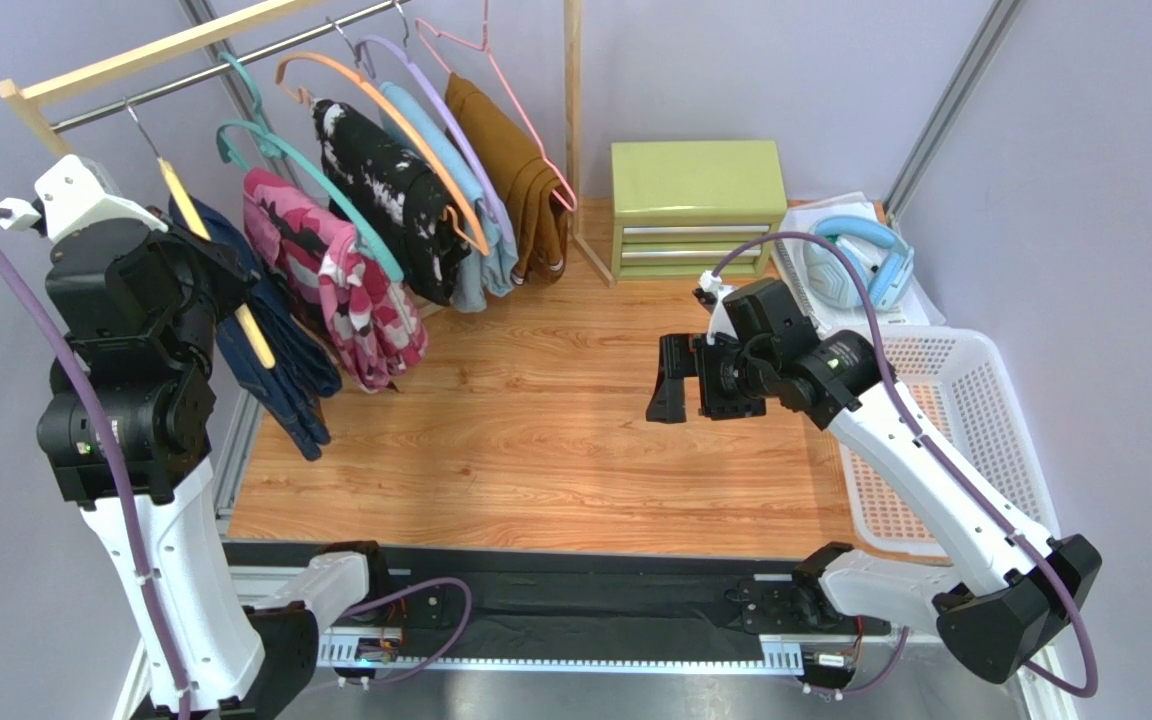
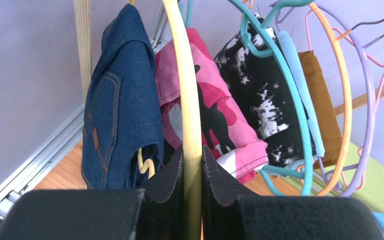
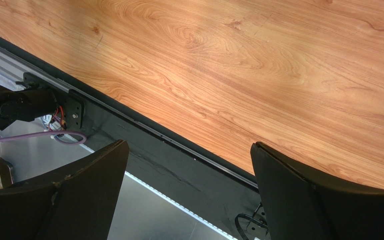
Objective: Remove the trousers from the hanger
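The navy blue trousers [image 1: 274, 360] hang folded over a yellow hanger [image 1: 192, 218] at the left end of the rail; they also show in the left wrist view [image 2: 121, 105]. The pink camouflage trousers [image 1: 339, 285] hang beside them on a teal hanger [image 1: 297, 158]; the left wrist view shows them too [image 2: 219, 115]. My left gripper [image 2: 192, 165] is shut on the yellow hanger's arm [image 2: 186, 85], beside the navy trousers. My right gripper [image 1: 683, 378] is open and empty above the middle of the wooden table [image 1: 567, 435], well apart from the clothes.
A black garment with white splotches [image 1: 387, 188], a light blue garment [image 1: 462, 210] and a brown garment [image 1: 515, 173] hang further along the rail. A green drawer box [image 1: 695, 203] stands at the back. A white basket [image 1: 973, 435] and blue headphones [image 1: 860, 255] are at right.
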Controlling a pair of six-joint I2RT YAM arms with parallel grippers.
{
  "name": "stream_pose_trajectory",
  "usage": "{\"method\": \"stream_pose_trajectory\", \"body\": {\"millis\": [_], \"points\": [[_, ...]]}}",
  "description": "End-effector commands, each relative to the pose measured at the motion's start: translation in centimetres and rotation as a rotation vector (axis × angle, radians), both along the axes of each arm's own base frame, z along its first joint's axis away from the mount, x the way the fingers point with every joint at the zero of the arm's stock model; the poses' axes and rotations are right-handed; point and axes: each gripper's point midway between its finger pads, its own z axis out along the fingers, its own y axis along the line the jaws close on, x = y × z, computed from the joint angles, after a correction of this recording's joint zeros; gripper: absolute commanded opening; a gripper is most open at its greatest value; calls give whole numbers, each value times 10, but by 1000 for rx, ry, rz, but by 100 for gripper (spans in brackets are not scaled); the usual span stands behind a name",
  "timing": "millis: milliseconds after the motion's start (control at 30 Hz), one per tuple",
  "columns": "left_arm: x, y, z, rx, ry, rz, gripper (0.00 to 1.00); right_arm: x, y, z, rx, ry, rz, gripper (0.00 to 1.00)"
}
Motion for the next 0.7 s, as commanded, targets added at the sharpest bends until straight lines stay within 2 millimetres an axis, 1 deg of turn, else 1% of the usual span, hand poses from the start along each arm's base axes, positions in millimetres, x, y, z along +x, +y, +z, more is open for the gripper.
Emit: {"method": "stream_pose_trajectory", "body": {"millis": [0,33,67,133,167,233,267,333,400,500,600,667], "points": [[23,-9,2,16,-33,-78,0,6,8,22,48,-58,24,100],[26,-15,-2,-10,-31,-102,0,6,7,22,46,-60,21,100],[30,-24,-1,-33,-42,-149,10,5,6,22,43,-63,20,100],[36,-32,-5,-71,-43,-182,23,3,3,21,34,-67,17,100],[38,-37,-4,-96,-53,-201,31,2,1,21,32,-71,18,100],[43,-40,-4,-121,-50,-210,41,1,-2,20,18,-75,15,100],[44,-40,-3,-156,-55,-208,51,0,-4,21,12,-83,20,100],[49,-42,-5,-206,-54,-223,57,0,-9,20,-8,-91,19,100],[53,-46,-4,-281,-73,-250,60,0,-11,22,-21,-110,28,100],[59,-46,0,-355,-100,-271,60,2,-13,24,-32,-125,38,100],[55,-41,9,-351,-129,-253,60,2,-12,26,-32,-130,50,100],[49,-33,12,-345,-144,-213,60,3,-10,25,-31,-124,59,100]]}}
